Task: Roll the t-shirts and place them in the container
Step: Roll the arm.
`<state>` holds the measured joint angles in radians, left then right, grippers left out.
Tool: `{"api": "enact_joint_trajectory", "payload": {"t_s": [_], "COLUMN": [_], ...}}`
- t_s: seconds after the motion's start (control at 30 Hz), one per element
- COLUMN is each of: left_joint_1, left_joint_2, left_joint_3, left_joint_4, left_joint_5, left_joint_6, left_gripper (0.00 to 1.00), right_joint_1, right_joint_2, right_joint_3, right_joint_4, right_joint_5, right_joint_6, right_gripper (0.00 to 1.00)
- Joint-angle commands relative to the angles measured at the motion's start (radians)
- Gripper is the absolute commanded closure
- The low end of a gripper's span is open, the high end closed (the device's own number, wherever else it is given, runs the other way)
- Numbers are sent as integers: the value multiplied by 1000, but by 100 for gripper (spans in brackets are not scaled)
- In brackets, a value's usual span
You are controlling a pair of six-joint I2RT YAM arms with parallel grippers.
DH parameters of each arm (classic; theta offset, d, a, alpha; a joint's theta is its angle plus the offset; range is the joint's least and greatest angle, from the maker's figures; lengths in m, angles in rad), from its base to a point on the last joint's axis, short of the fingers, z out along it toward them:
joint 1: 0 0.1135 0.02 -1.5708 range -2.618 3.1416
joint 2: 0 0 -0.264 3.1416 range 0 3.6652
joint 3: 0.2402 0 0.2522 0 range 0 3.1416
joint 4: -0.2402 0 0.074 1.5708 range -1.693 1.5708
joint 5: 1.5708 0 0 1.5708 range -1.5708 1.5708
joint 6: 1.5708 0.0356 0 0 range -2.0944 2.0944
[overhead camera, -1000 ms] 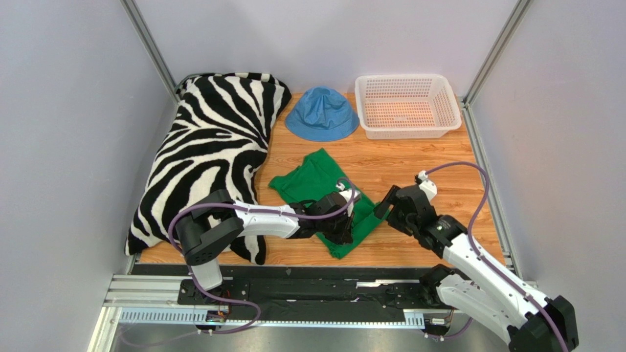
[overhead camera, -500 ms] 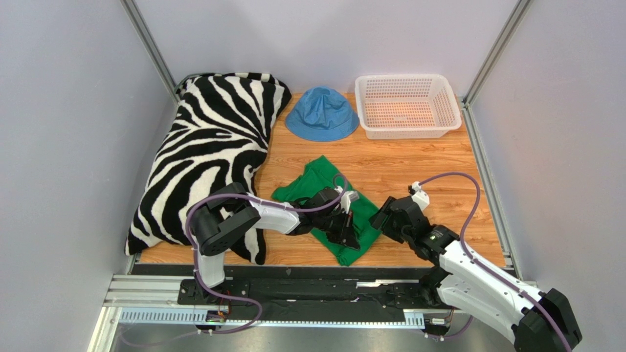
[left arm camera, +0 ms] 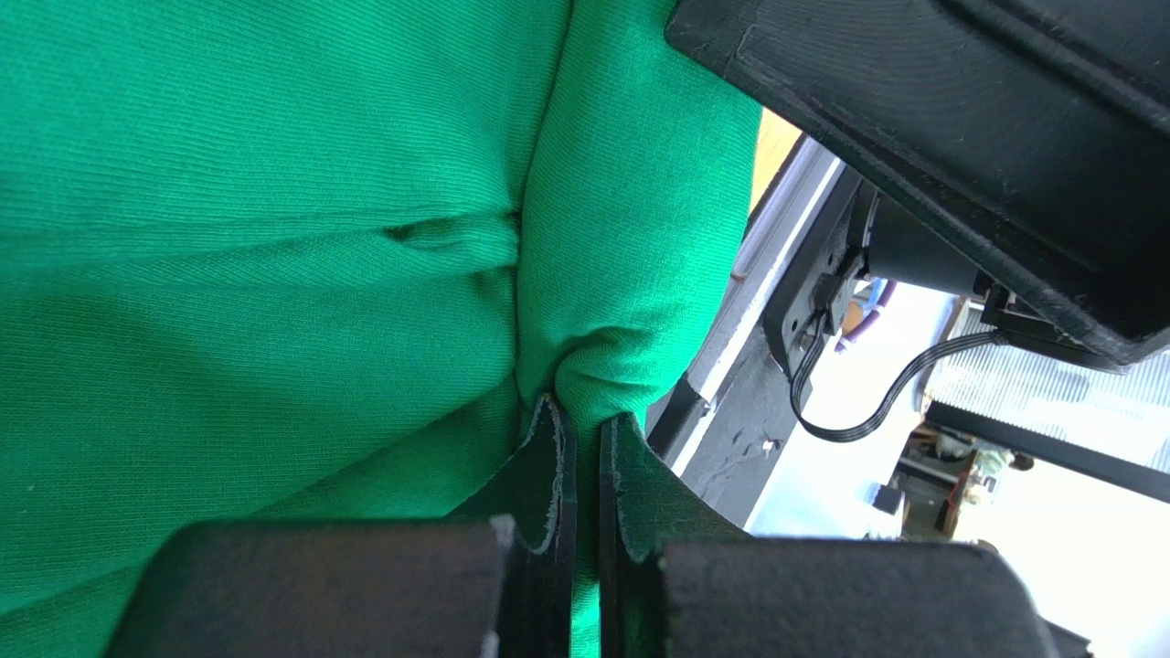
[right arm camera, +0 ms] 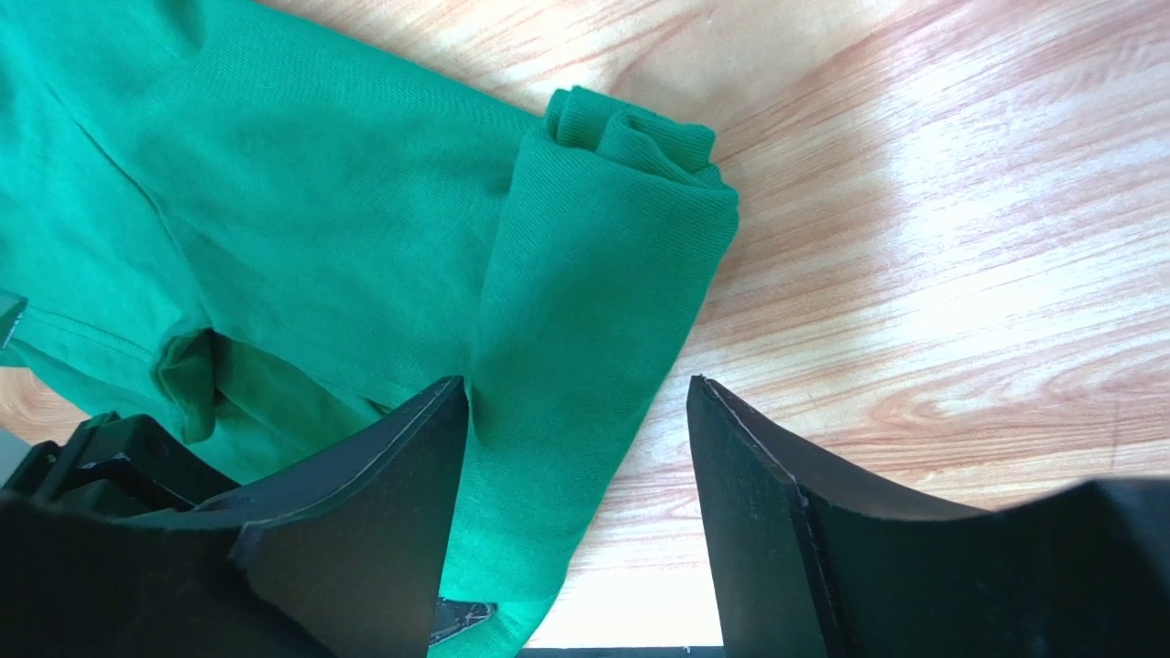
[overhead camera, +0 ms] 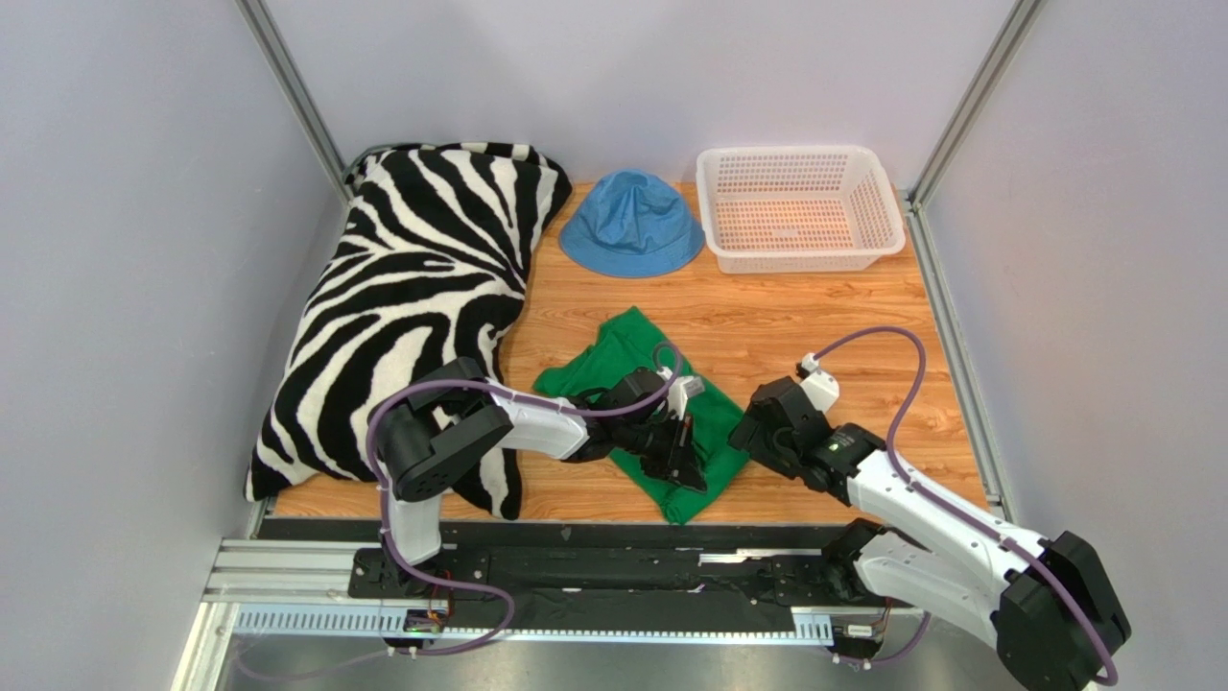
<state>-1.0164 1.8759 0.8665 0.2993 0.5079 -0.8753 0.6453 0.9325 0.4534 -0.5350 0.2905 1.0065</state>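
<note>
The bright green t-shirt (overhead camera: 623,363) lies partly rolled on the wooden table near its front edge. My left gripper (overhead camera: 681,449) rests on the shirt's near right part and is shut on a pinched fold of green cloth (left arm camera: 604,359); in the left wrist view the gripper (left arm camera: 580,418) has cloth squeezed between its fingers. My right gripper (overhead camera: 750,432) sits just right of it, open. In the right wrist view the gripper (right arm camera: 577,398) straddles the rolled edge of the shirt (right arm camera: 591,261), the left finger (right arm camera: 412,453) touching cloth and the right finger over bare wood.
A zebra-striped pillow (overhead camera: 411,288) fills the left side. A blue bucket hat (overhead camera: 632,223) and a white plastic basket (overhead camera: 786,151) stand at the back. The black rail (overhead camera: 606,569) runs just below the table's front edge, close to both grippers.
Both grippers have moved toward the table's front edge, and the whole shirt has slid slightly with them. The right gripper came down to the roll and its jaws narrowed slightly.
</note>
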Motion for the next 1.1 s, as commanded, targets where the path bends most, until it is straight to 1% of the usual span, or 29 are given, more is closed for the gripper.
{"api": "enact_joint_trajectory", "payload": {"t_s": [0.0, 0.1, 0.17, 0.2, 0.23, 0.3, 0.33, 0.37, 0.4, 0.47, 0.5, 0.53, 0.57, 0.6, 0.67, 0.7, 0.73, 0.8, 0.83, 0.87, 0.9, 0.93, 0.97, 1.0, 1.03, 1.07], "left_joint_1": [-5, -5, -5, -5, -5, -5, -5, -5, -7, -7, -8, -10, -14, -25, -42, -51, -85, -131, -167, -224, -253, -281, -339, -362, -384, -430], "left_joint_2": [26, 14, 9, 6, 5, -3, -6, -18, -26, -69, -87, -110, -159, -190, -268, -291, -335, -368, -380, -368, -357, -328, -308, -285, -234, -207], "left_joint_3": [-20, -18, -18, -18, -17, -15, -14, -12, -14, -20, -21, -23, -23, -23, -18, -9, -3, 22, 31, 82, 101, 121, 167, 195, 219, 270], "left_joint_4": [-66, -84, -91, -94, -97, -101, -106, -108, -104, -117, -138, -149, -166, -211, -255, -294, -325, -385, -399, -445, -480, -498, -535, -554, -577, -606], "left_joint_5": [-6, -14, -19, -19, -23, -25, -25, -22, -22, -42, -55, -83, -109, -144, -245, -329, -374, -481, -565, -686, -791, -846, -900, -992, -1038, -1084], "left_joint_6": [16, 35, 47, 55, 58, 70, 78, 84, 99, 117, 140, 157, 173, 202, 243, 257, 274, 321, 331, 370, 387, 406, 441, 453, 464, 485], "left_gripper": [100, 100, 100, 100, 100, 100, 100, 100, 95, 82, 71, 67, 53, 50, 48, 47, 47, 46, 46, 46, 46, 45, 45, 44, 44, 44], "right_joint_1": [4, 4, 4, 4, 4, 4, 4, 4, 4, 4, 4, 2, 2, 2, 2, 4, 2, 4, 4, 2, 1, 2, 2, 2, 2, 1], "right_joint_2": [5, 72, 150, 176, 202, 281, 307, 346, 367, 405, 413, 423, 446, 457, 485, 509, 519, 546, 554, 578, 588, 601, 608, 614, 626, 632], "right_joint_3": [13, 31, 60, 82, 121, 169, 209, 226, 241, 272, 281, 294, 301, 310, 338, 344, 355, 375, 381, 398, 409, 412, 415, 421, 424, 429], "right_joint_4": [9, 46, 46, 38, 11, -23, -64, -86, -108, -164, -184, -194, -198, -213, -226, -240, -249, -261, -263, -272, -276, -276, -276, -276, -278, -280], "right_joint_5": [24, 15, 12, 13, 13, 18, 21, 25, 38, 48, 50, 49, 42, 41, 38, 36, 36, 38, 35, 21, 15, 10, 1, -4, -7, -10], "right_joint_6": [9, -2, -17, -35, -40, -49, -51, -54, -55, -54, -52, -52, -52, -51, -51, -51, -51, -52, -54, -55, -54, -55, -57, -59, -60, -63], "right_gripper": [36, 40, 46, 52, 66, 81, 95, 97, 100, 100, 100, 100, 100, 100, 100, 100, 100, 100, 100, 100, 100, 100, 100, 100, 100, 100]}}
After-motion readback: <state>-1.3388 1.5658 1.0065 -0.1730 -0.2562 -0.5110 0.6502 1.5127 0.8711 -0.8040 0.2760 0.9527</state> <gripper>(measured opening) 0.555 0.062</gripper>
